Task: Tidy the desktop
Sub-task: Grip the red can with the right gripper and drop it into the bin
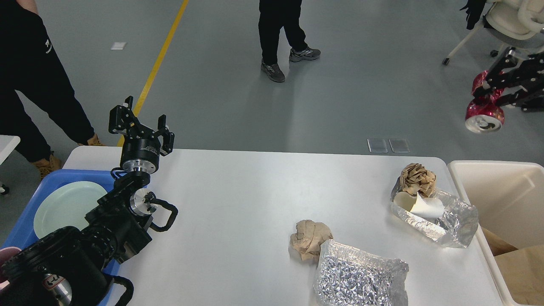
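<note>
The white desktop (238, 204) carries a crumpled brown paper ball (310, 240), a crinkled silver foil bag (359, 278) at the front, and a second foil bag (450, 221) holding a white paper cup (425, 207) with another brown paper wad (418, 178) against it. My left gripper (140, 123) is open and empty, raised above the table's far left corner. My right gripper (484, 91) is shut on a crushed red can (484, 117), held in the air beyond the far right of the table, above the floor.
A blue tray (51, 180) with a pale green plate (68, 206) sits at the left edge. A cream-white bin (501, 199) with brown paper inside stands at the right. Two people (280, 38) stand beyond the table, and a white chair (510, 21) stands at the far right.
</note>
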You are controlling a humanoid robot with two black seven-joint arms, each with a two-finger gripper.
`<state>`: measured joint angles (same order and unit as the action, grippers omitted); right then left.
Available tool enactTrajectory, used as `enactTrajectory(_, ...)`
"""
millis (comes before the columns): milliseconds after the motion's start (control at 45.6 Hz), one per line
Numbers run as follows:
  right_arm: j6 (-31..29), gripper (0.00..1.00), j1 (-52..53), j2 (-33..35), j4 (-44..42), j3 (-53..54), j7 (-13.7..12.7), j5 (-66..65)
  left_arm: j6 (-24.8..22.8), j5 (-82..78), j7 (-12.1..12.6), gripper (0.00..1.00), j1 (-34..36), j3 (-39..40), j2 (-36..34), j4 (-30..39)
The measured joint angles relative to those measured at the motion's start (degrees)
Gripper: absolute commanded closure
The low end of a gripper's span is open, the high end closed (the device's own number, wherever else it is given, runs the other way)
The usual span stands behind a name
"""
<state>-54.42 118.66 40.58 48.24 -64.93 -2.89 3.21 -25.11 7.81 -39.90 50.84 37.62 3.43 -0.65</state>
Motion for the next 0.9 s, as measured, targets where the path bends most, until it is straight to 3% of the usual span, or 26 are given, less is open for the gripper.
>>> enactTrajectory(307, 0.7, 1.0, 3.3, -1.7, -1.2, 0.3, 0.0, -0.4, 0.0, 0.0, 0.0, 0.04, 0.0, 0.0, 0.0, 0.0)
enactTrajectory(723, 24.3, 1.0, -28.7, 2.0, -15.8, 3.6, 0.1, 0.4, 0.0, 0.0, 0.0, 0.04, 0.0, 0.0, 0.0, 0.0)
enactTrajectory(745, 25.3, 0.96, -30.6, 2.0, -16.3, 4.2, 0.1, 0.4, 0.0, 0.0, 0.0, 0.04, 0.0, 0.0, 0.0, 0.0)
enactTrajectory(832, 30.0, 0.44, -39.6, 1.6, -19.2, 7.2, 0.1, 0.4, 0.0, 0.0, 0.0, 0.04, 0.0, 0.0, 0.0, 0.0)
enactTrajectory(898, 33.1, 0.18, -45.5, 1.3, -21.4, 9.6, 0.1, 0.5, 0.0, 0.0, 0.0, 0.04, 0.0, 0.0, 0.0, 0.0)
